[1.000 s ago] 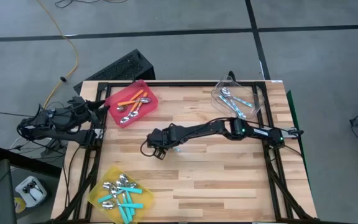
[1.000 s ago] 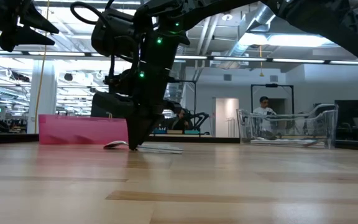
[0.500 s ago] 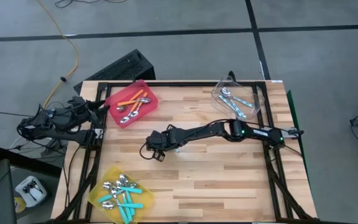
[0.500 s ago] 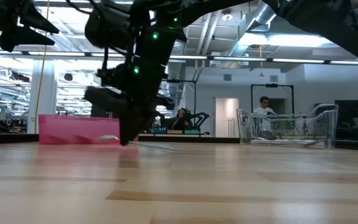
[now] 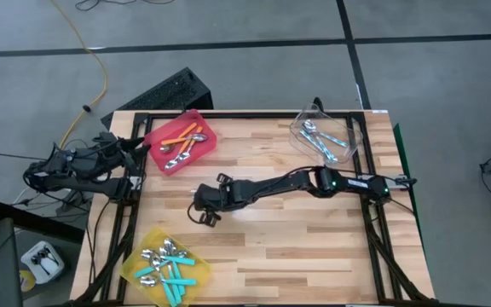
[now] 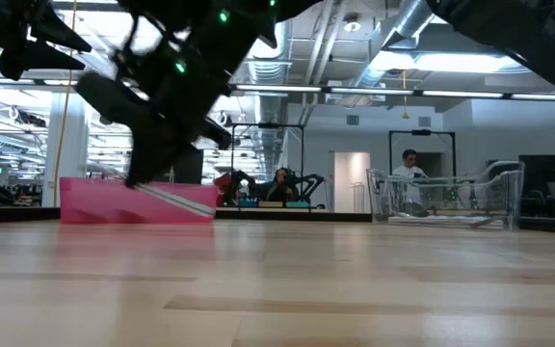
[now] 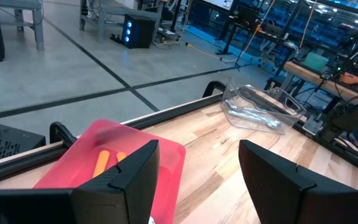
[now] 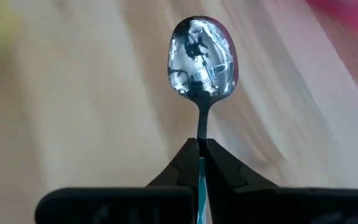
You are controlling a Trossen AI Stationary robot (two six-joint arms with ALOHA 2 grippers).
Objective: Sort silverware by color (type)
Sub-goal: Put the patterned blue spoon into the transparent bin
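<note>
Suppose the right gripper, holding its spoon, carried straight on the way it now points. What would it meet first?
Probably the yellow bin. The right gripper, shut on a teal-handled spoon, points toward the table's left-front area, with only bare wood directly ahead. Depth is uncertain, so it might pass just beside that bin.

— Was any writing, label or number legible anywhere?
— None was. Nothing on the wooden table, the bins or the room behind it carried print that could be read.
</note>
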